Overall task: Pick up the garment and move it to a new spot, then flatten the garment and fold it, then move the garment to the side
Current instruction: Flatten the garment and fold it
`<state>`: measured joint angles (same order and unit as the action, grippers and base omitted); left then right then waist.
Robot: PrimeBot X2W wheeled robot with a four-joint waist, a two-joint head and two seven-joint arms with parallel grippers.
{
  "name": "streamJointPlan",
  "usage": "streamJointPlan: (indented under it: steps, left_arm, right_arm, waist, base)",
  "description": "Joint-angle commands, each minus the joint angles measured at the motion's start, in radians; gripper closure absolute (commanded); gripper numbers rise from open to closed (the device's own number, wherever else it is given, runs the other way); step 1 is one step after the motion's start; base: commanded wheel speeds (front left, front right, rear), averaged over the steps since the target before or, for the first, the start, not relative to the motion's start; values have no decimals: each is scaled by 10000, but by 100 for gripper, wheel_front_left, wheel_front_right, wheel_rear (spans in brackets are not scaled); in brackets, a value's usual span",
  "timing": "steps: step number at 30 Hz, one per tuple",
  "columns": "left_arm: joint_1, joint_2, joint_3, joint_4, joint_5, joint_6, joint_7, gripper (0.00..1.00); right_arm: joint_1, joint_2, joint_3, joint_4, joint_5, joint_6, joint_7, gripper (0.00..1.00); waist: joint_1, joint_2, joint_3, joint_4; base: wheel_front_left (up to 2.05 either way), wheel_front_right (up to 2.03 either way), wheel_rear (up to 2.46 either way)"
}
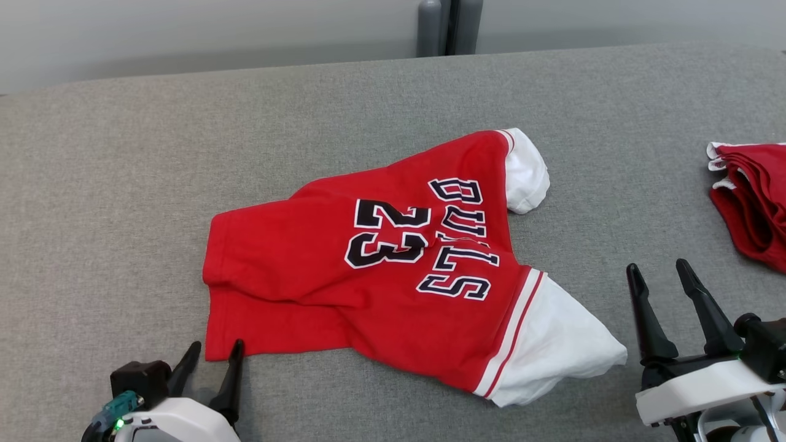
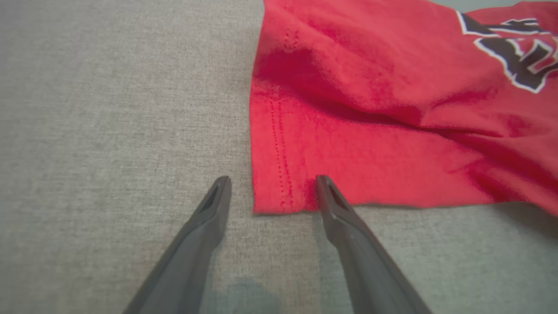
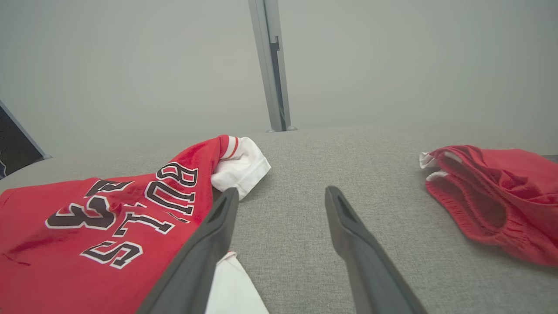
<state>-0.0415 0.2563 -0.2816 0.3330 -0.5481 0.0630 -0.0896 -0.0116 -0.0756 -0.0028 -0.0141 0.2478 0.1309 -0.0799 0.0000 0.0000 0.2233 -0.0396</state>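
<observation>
Left hand (image 1: 217, 345) open, tips at shirt (image 1: 295, 264) hem corner. Right hand (image 1: 657, 267) open beside its sleeve (image 1: 565, 344). Long axis runs hand to hand.

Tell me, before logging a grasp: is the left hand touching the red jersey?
Cannot tell. Left wrist view: one finger of the left hand overlaps the red jersey at its hem corner; contact unclear.

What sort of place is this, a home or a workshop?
Probably a robot test room rather than a home: a wide table covered in grey cloth, a blank pale wall with a metal post behind it, and a jersey and another red garment laid out for practice.
</observation>
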Motion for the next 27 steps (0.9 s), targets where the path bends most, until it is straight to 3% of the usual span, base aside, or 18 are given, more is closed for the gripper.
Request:
streamJointPlan:
  steps: [1,2,3,4,5,10,26,27]
  left_arm:
    - [-223,28,19,83,-60,-70,-3,0]
    - [-278,31,4,237,-85,-127,0,5]
    - [-328,31,3,334,-107,-185,-12,54]
    - [-372,29,-12,429,-147,-240,-32,92]
    - [-417,24,-18,528,-174,-283,-45,100]
    - [-608,55,-23,822,-184,-369,-163,100]
    - [-1194,8,-179,1280,-87,-466,-522,100]
    - [-1226,5,-181,1296,-83,-456,-565,100]
  right_arm:
    - [-97,-43,-66,39,51,-1,-68,0]
    - [-89,-41,-114,77,95,1,-71,0]
    - [-70,-36,-157,102,107,-1,-72,0]
    - [-21,-33,-238,145,130,1,-61,0]
    - [48,-36,-288,187,165,-1,-36,0]
    - [240,-96,-348,569,232,1,83,0]
    - [0,-88,1048,2760,893,-1,961,0]
    - [-16,-63,1084,2901,985,-1,1055,58]
  waist:
    - [0,0,77,-38]
    - [0,0,116,-52]
    - [0,0,158,-65]
    - [0,0,182,-71]
    - [0,0,205,-78]
    - [0,0,323,-113]
    - [0,0,847,89]
    - [0,0,865,94]
  base:
    - [0,0,0]
    - [0,0,0]
    - [0,0,0]
    - [0,0,0]
    - [0,0,0]
    - [0,0,0]
    - [0,0,0]
    - [0,0,0]
